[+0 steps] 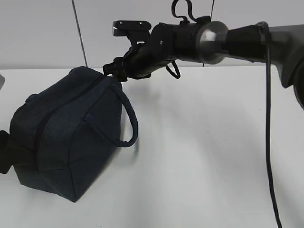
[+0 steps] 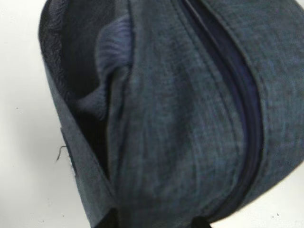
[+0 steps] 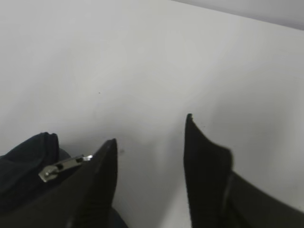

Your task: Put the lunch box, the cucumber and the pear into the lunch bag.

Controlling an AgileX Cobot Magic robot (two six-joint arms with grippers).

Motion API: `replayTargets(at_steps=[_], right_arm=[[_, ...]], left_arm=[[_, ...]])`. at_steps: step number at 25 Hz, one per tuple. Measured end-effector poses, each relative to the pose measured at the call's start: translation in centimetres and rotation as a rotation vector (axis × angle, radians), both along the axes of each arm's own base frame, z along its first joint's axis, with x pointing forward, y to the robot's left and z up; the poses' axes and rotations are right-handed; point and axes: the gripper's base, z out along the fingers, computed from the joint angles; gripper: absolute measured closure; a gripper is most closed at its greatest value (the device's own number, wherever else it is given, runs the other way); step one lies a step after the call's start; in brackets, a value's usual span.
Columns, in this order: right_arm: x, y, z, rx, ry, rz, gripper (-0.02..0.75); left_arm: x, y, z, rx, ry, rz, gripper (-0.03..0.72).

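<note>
The navy lunch bag lies on its side at the left of the white table, one loop handle hanging off its front. Its zipper looks closed in the left wrist view. My right gripper hovers at the bag's top rear corner. It is open with only bare table between its fingers, and the metal zipper pull lies just left of its left finger. My left gripper is at the bag's near end, fingertips apart with the fabric bulging between them. The lunch box, the cucumber and the pear are out of view.
The white table stretches to the right of the bag. The right arm and its cable cross above the table's back right. A wall stands behind.
</note>
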Motion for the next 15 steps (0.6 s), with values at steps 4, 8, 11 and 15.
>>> replayTargets(at_steps=[4, 8, 11, 15], right_arm=[[-0.5, -0.2, 1.5, -0.023, 0.001, 0.031, 0.251], [-1.0, -0.4, 3.3, -0.032, -0.023, 0.053, 0.231], [-1.5, -0.6, 5.4, -0.028, -0.057, 0.061, 0.230], [-2.4, -1.2, 7.5, -0.061, -0.057, 0.084, 0.229]], left_arm=[[0.0, 0.0, 0.0, -0.002, 0.001, 0.001, 0.370], [-0.5, 0.0, 0.8, -0.013, -0.029, 0.010, 0.358], [-1.0, 0.1, 1.7, -0.020, -0.067, 0.008, 0.353], [-1.8, 0.2, 2.5, -0.028, -0.074, 0.012, 0.348]])
